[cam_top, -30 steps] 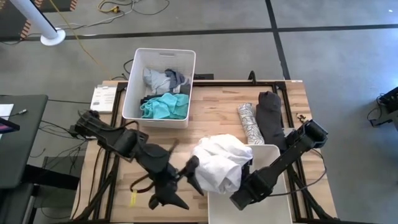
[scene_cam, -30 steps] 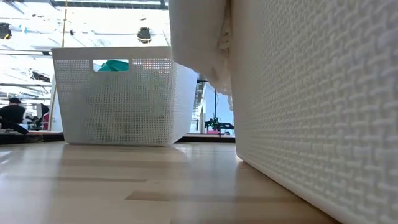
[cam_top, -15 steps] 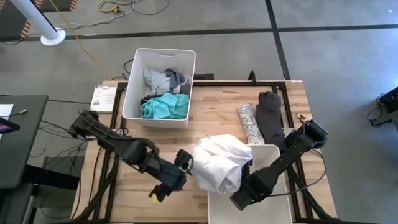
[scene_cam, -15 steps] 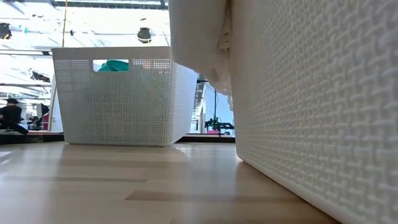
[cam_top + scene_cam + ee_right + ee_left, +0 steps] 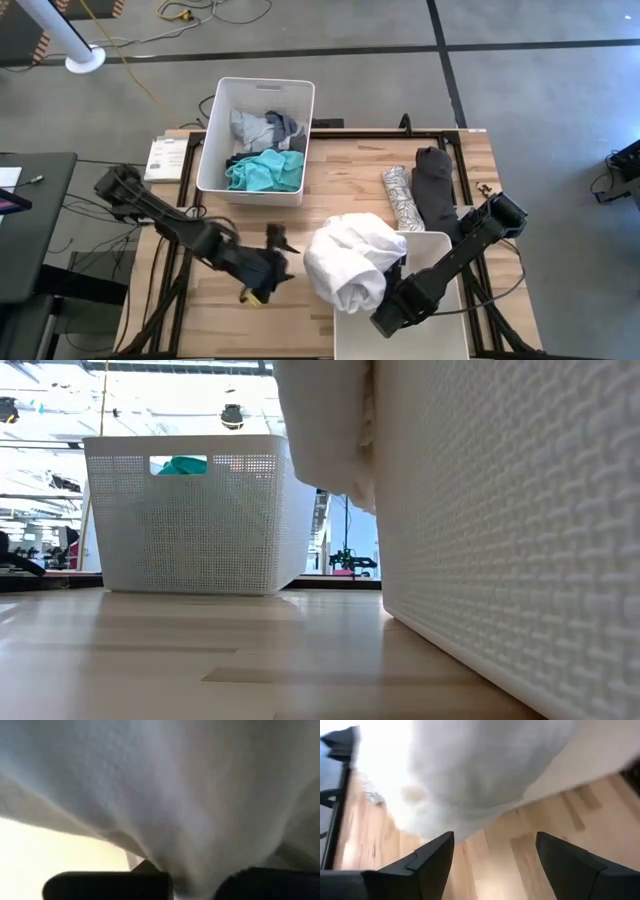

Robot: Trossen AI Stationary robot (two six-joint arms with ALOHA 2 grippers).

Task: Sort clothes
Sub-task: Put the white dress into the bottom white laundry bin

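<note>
**White garment hangs over the near bin's rim**

The left gripper [image 5: 272,262] hovers over bare table [image 5: 330,205], fingers [image 5: 432,857] spread wide and empty. Beside it, a white garment [image 5: 345,262] drapes over the near bin's [image 5: 437,243] corner. The right gripper [image 5: 392,300], above that bin, is pinched narrowly on the cloth. Other clothes [image 5: 262,150] fill the far bin [image 5: 217,118].

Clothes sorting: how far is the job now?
Done: teal and grey clothes lie in the far bin. In hand: a white garment hangs over the near bin's rim, right gripper shut on it. Left: patterned and dark pieces on the table.
</note>
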